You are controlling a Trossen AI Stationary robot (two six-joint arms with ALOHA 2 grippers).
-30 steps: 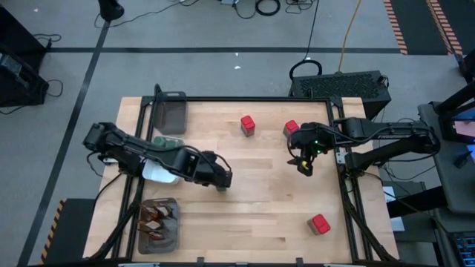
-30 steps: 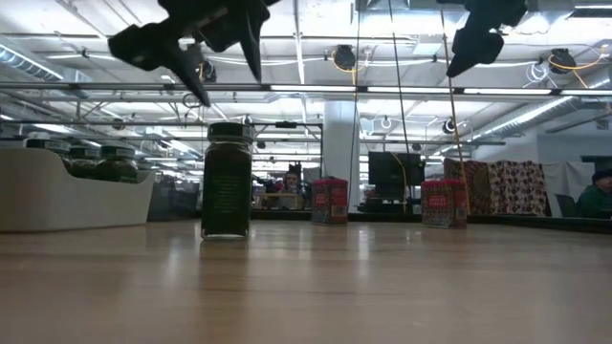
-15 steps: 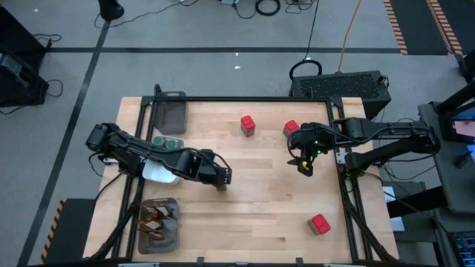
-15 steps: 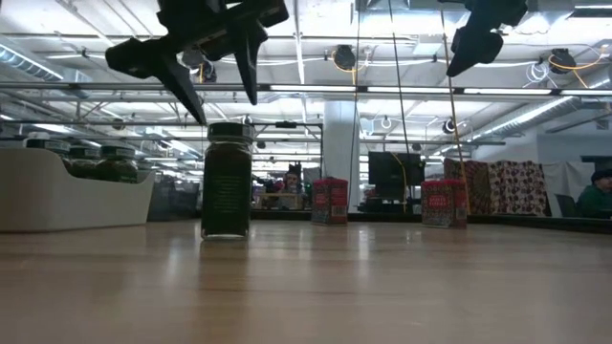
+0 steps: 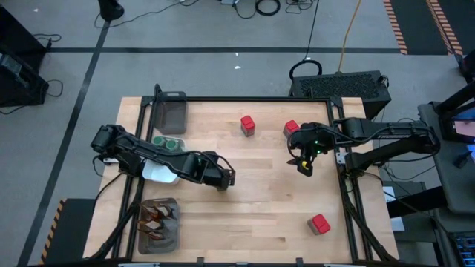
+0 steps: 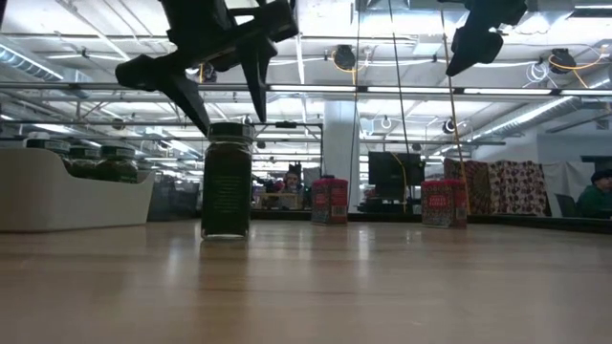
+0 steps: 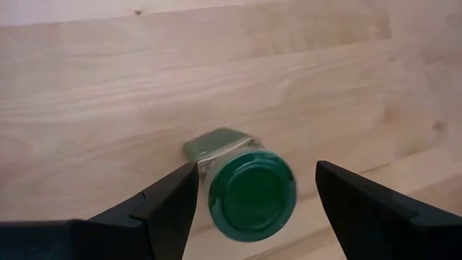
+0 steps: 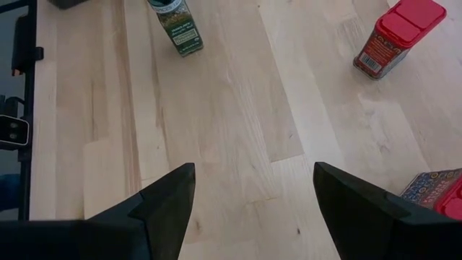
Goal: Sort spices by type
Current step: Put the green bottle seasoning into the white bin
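Green-lidded jar (image 7: 251,191) stands upright on the worktop (image 5: 260,215), left of centre. In the low view the jar (image 6: 227,181) is seen whole, dark contents, label unreadable. From above it is almost wholly hidden under the left gripper (image 5: 225,179); only the arm shows there.

Left gripper (image 6: 222,88) hangs just above the jar, fingers apart, one tip on each side of the lid and clear of it in the left wrist view. No contact seen. Upper part of this gripper is cut off at the low view's top edge.

White dish (image 5: 158,172) at the left edge is largely covered by the left arm; two green lids (image 5: 168,141) show just beyond it. In the low view the dish wall (image 6: 72,199) hides all but the tops of the jars inside.

Red boxes: one at far centre (image 5: 247,124), one far right (image 5: 291,128) partly behind the right gripper, one near right (image 5: 320,223). Low view shows two of them (image 6: 330,200) far off, print unreadable.

Brown sachets (image 5: 157,217) lie in the near-left mesh tray (image 5: 143,243); count unclear. Far-left mesh tray (image 5: 171,111), contents not discernible.

Right gripper (image 5: 305,164) waits high at right, fingers apart, holding nothing; low view shows only its tip (image 6: 471,46).
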